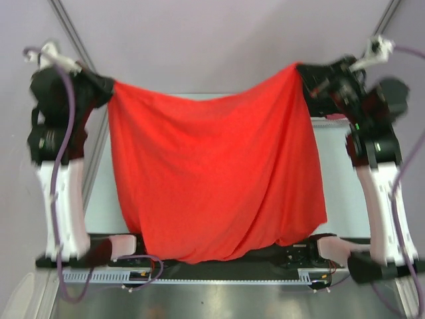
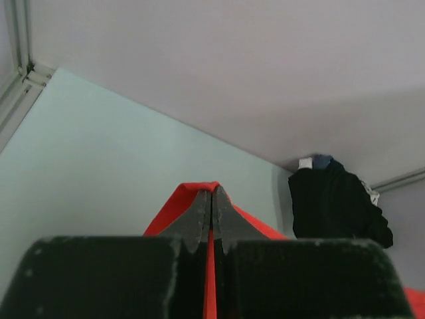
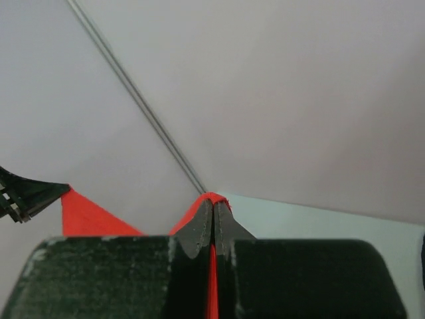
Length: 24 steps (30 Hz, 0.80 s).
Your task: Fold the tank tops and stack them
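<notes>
Fingers (image 2: pixel 198 219) of the left gripper (image 2: pixel 212 193) are seen pressed together in the left wrist view, with a thin fold of the red tank top (image 1: pixel 212 173) pinched between their tips and a red strip running down the seam between them. The same is shown for the right gripper (image 3: pixel 212 199) in the right wrist view: its fingers (image 3: pixel 230 227) are clamped on another edge of the red fabric, which peeks out over the tips. From the overhead view the garment is seen held up above the table (image 1: pixel 339 166) and stretched between the two grippers, one upper corner at the left gripper (image 1: pixel 109 86) and the other at the right gripper (image 1: pixel 300 70). The upper edge sags in the middle between the two held corners. The fabric hangs as a broad, loosely creased sheet, and its lower edge is gathered down near the arm bases at the near edge of the table; whether that edge touches the surface cannot be told. In the left wrist view a black shape (image 2: pixel 335 203) is seen at the far side of the pale table, against the wall; it is a crumpled piece of cloth.
</notes>
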### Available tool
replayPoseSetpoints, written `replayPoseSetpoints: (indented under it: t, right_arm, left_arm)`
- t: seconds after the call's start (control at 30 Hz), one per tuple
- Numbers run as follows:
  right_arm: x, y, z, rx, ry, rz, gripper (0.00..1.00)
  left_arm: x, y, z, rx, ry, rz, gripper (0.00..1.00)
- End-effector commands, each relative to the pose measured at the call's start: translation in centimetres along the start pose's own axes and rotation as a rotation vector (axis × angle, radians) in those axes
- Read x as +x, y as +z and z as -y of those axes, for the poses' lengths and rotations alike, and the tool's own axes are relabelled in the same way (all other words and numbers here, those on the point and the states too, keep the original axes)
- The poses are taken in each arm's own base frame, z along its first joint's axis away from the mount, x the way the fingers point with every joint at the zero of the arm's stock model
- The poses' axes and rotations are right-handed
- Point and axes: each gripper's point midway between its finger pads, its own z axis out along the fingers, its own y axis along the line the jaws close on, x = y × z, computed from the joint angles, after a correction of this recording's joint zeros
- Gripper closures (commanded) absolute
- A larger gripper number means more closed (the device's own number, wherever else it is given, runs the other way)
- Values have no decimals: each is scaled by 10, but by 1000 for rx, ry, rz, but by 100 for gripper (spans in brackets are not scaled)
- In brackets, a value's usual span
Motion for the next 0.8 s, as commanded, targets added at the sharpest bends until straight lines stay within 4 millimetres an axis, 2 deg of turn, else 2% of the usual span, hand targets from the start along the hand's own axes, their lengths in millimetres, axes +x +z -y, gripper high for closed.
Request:
replayPoseSetpoints:
  t: [0.0,0.03,0.07,0.1,0.17,0.2,0.23,0.27,0.3,0.33,0.37,0.4,0.43,0.47,0.5,0.53,0.57,0.63,0.7,0.77]
  right_arm:
    - [-57,38,-29,-117,-32,86,100]
    - [-70,43,-36,-131,-42,93,100]
    - [-99,48,-51,-155,-63,127,100]
    - [-111,47,-60,-176,-74,135,100]
    - [-129,51,-60,-178,-54,148,100]
    - [-146,35,-83,-243,-78,181,100]
    - [-152,28,-84,-250,-80,191,100]
    - [-157,22,-92,-283,-92,206,100]
    - [-146,10,-96,-286,-87,181,100]
    - [-141,2,-99,-294,-94,181,100]
    - [-147,-15,-115,-337,-136,229,100]
    - [-148,-49,-136,-354,-173,270,100]
    - [-127,-48,-120,-323,-146,233,100]
    - [-123,-59,-126,-338,-167,248,100]
    - [-124,-93,-150,-372,-208,282,100]
    - [-112,-96,-144,-359,-205,265,100]
    - [-111,-108,-152,-370,-221,278,100]
    - [-114,-145,-176,-384,-283,322,100]
    - [-120,-164,-189,-385,-316,347,100]
    - [-130,-181,-204,-375,-349,372,100]
  left_arm:
    - [-75,1,36,113,-26,142,100]
    - [-85,1,39,124,-40,145,100]
    - [-96,11,43,153,-53,148,99]
    - [-129,-16,60,265,-33,236,100]
    - [-143,-27,70,375,-110,235,100]
    - [-144,-32,57,366,-139,234,100]
    - [-147,-45,72,464,-137,231,100]
    - [-146,-53,72,469,-132,240,100]
    - [-146,-58,65,444,-125,252,100]
    - [-143,-85,76,451,-77,286,100]
    - [-141,-96,78,439,-56,305,99]
    - [-139,-105,79,423,-34,325,100]
    - [-132,-135,90,423,13,365,100]
    - [-129,-148,94,418,28,395,100]
    - [-122,-154,91,406,29,405,100]
    - [-119,-167,94,401,60,439,100]
    - [-114,-198,104,400,89,507,100]
    - [-107,-220,106,370,118,553,100]
    - [-105,-247,111,359,127,608,100]
    - [-109,-254,109,347,121,620,100]
